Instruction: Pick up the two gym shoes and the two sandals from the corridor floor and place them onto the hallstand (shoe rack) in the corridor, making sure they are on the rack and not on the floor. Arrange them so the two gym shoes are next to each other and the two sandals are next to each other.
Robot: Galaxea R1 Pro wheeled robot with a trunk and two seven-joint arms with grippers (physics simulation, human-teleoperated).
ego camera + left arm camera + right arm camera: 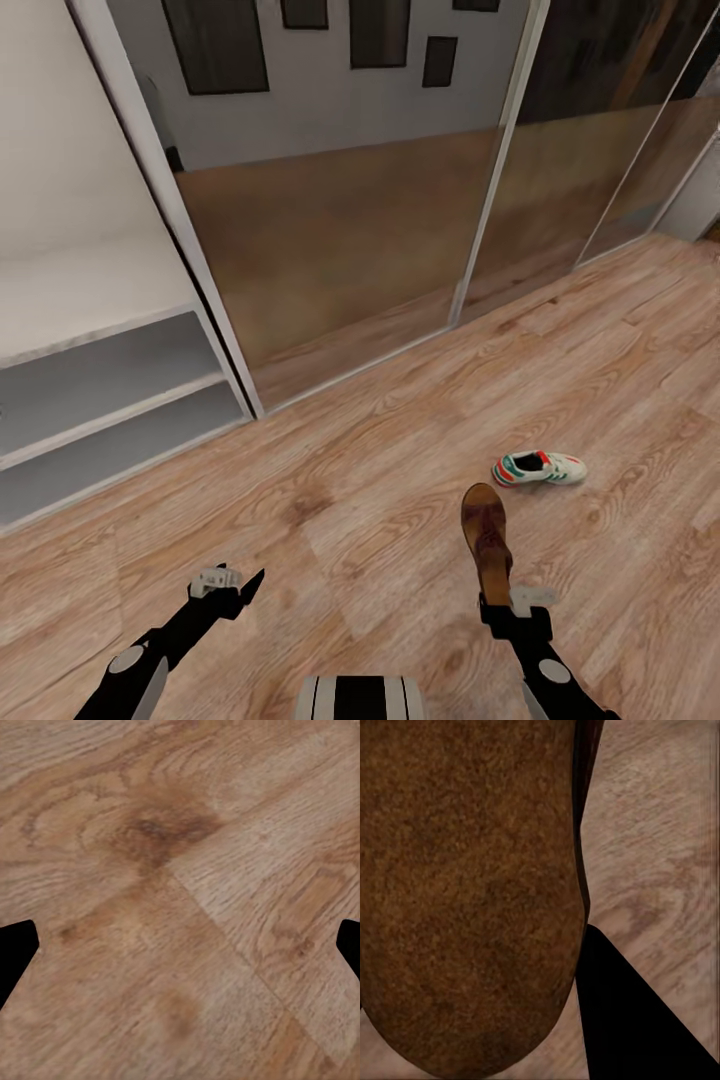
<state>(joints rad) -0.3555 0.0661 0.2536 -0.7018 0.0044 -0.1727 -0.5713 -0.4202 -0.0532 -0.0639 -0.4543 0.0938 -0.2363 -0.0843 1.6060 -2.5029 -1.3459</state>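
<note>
Hallstand (110,400): two open tiers, both bare, well ahead of the left gripper.
Right gripper (497,590): low over the corridor floor (380,480), clamped on a brown sandal (488,540) jutting forward.
Left gripper (240,585): fingers spread, holding nothing, above planks.
Gym shoe (538,468): upright, just beyond the sandal's tip.

— Where's the sneaker (538,468) from your hallstand (100,400)?
— Far right of it, on the floor (350,520).
— And your sandal (487,540)?
— Also right of the hallstand, just nearer you than the sneaker.
</note>
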